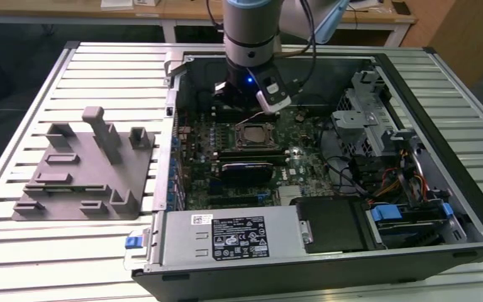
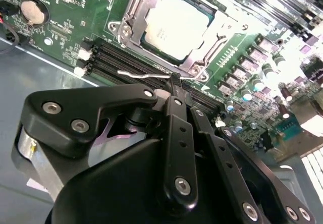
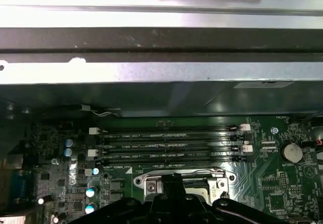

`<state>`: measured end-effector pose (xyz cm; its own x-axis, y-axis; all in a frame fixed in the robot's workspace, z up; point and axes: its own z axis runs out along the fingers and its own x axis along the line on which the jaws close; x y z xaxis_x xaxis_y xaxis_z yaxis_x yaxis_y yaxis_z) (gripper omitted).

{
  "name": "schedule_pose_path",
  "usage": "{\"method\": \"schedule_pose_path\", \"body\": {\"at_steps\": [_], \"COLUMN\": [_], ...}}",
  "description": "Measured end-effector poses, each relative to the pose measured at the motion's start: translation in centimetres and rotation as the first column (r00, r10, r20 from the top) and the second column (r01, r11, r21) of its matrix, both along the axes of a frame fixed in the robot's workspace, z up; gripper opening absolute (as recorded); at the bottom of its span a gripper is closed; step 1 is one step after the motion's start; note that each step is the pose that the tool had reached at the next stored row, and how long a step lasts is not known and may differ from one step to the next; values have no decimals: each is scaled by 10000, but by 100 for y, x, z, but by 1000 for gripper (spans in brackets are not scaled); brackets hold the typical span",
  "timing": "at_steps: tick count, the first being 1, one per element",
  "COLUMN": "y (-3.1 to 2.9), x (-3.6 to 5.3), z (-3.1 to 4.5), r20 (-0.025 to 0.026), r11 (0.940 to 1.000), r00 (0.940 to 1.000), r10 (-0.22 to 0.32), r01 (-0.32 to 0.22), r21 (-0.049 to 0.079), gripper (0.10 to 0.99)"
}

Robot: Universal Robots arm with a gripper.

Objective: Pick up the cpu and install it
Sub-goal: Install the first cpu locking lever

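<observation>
Black gripper (image 2: 174, 90) linkage fills the foreground of the second wrist view, its fingers drawn together to a narrow tip with nothing between them, so it is clenched and carrying nothing. That tip sits right at the thin wire lever (image 2: 146, 74) that runs along the edge of the socket frame (image 2: 132, 12), touching it or very nearly so (the exact contact is hard to judge).

In the exterior view the arm (image 1: 250, 28) reaches down into the open computer case (image 1: 443, 207), which lies on a slatted table (image 1: 99, 75) beside a grey plastic fixture (image 1: 82, 170).

One risk, as I judge it, is the tip slipping off the springy lever and striking the board (image 2: 65, 12) or the empty memory slots (image 2: 108, 57) just beside it. Pushing the lever at a poor angle could also bend it or leave the frame unlatched, and any sideways load on the frame could disturb the chip.

As for the cpu (image 2: 174, 24), it already lies flat inside the socket frame: a pale, silvery square with a bright, washed-out top, level and square to the frame's opening.
</observation>
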<state>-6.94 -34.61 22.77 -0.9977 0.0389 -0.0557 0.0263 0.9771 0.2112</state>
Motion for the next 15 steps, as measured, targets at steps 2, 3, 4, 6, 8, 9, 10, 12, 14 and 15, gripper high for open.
{"method": "schedule_pose_path", "body": {"at_steps": [2,3,4,6,8,9,10,12,14,15], "y": [0,0,-1,0,3,7,12,33,67,86], "x": [0,0,0,0,1,4,8,22,33,37], "z": [-12,-16,-21,-33,-48,-55,-61,-70,-77,-80], "r20": [104,164,224,311,324,323,323,324,325,324], "r11": [10000,9999,9998,9996,9994,9993,9992,9990,9989,9989], "r00": [9999,9998,9996,9992,9989,9988,9987,9986,9985,9984], "r10": [-68,-110,-152,-250,-335,-365,-391,-428,-447,-454], "r01": [69,111,154,253,338,368,394,431,450,457], "r21": [-48,-74,-87,-86,-85,-85,-87,-85,-90,-95], "gripper": [106,106,106,106,106,106,106,106,106,106]}}
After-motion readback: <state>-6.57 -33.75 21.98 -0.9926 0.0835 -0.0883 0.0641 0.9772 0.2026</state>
